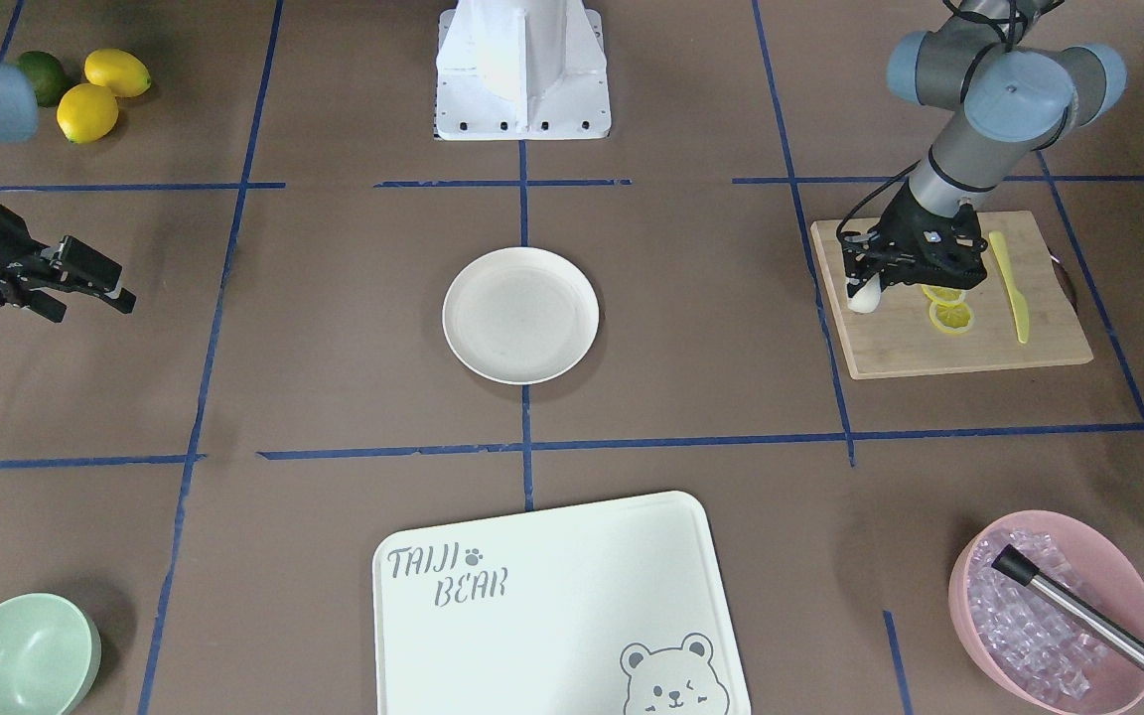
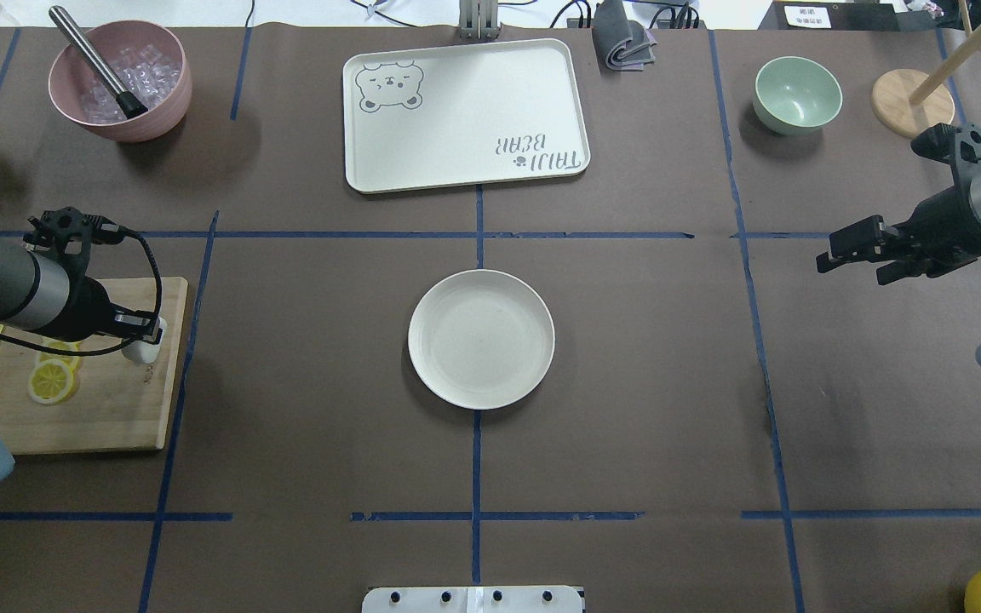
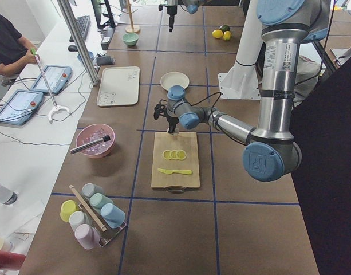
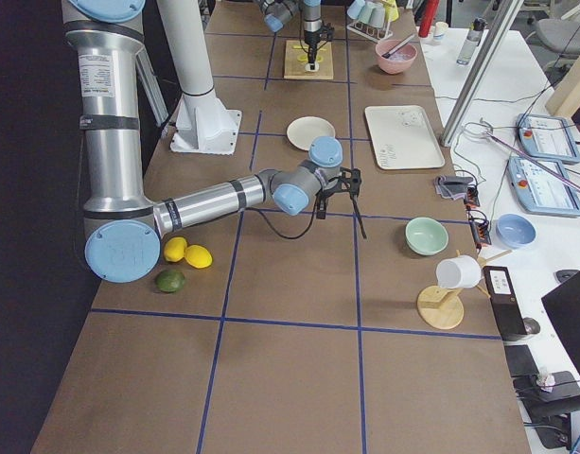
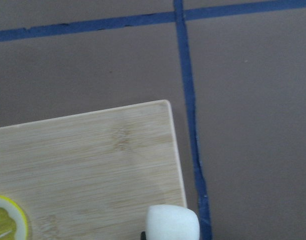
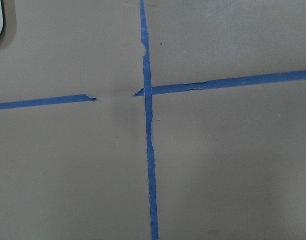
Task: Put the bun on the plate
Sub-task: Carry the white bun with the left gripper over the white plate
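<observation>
- Facing the robot from across the table, the left gripper (image 1: pixel 867 290) is seen pinching the bun (image 1: pixel 862 301) over the cutting board (image 1: pixel 969 353), by the board's edge that faces the table's middle. Lemon slices (image 1: pixel 951 315) are laid just beside it.
- The plate (image 1: pixel 520 315) is set at the table's middle, well apart from the bun. The right gripper (image 1: pixel 75 283) is held with fingers spread above bare table.
- From overhead, the bun (image 2: pixel 146 350) is shown clamped at the left gripper (image 2: pixel 143 339), close to the board's (image 2: pixel 107 417) inner edge. The plate (image 2: pixel 481 339) is found on the centre tape line between two crossings, and the right gripper (image 2: pixel 861 254) is seen parted.
- From the left wrist, the bun (image 5: pixel 172 223) is caught at the lower border, over the board (image 5: pixel 83 165) near one of its corners; whether wood is touched cannot be told.
- From the right wrist, only crossing tape (image 6: pixel 149 150) on the brown table is shown.
</observation>
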`<control>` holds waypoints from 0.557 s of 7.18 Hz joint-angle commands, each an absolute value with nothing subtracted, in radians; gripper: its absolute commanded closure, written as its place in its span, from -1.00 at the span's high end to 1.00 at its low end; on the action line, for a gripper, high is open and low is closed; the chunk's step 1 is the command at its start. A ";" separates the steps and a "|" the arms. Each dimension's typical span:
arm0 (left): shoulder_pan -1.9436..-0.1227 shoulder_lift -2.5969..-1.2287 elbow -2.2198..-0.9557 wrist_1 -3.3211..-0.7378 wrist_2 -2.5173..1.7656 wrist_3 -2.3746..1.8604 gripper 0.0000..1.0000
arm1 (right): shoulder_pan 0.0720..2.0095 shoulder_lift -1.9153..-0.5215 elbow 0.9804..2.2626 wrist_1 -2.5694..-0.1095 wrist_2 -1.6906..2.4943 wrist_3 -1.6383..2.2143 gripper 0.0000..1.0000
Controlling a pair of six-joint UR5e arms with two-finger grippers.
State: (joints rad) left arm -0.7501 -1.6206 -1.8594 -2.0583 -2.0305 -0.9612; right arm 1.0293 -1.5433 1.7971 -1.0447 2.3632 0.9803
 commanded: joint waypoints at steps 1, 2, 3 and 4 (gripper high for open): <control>-0.708 -1.797 -1.884 -2.048 -2.028 -1.206 -0.38 | 1.032 -1.545 1.799 -1.043 2.364 0.980 0.99; -0.637 -1.872 -1.875 -2.048 -2.011 -1.301 -0.38 | 1.035 -1.546 1.799 -1.043 2.364 0.980 0.99; -0.585 -1.996 -1.815 -2.045 -1.935 -1.413 -0.38 | 1.034 -1.548 1.798 -1.043 2.364 0.980 0.99; -0.515 -2.131 -1.725 -1.992 -1.836 -1.507 -0.38 | 1.032 -1.548 1.796 -1.045 2.364 0.980 0.99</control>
State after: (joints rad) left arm -0.5946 -1.9739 -1.8149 -2.0343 -1.9387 -1.3817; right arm 1.0334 -1.5469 1.7980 -1.0435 2.3638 0.9802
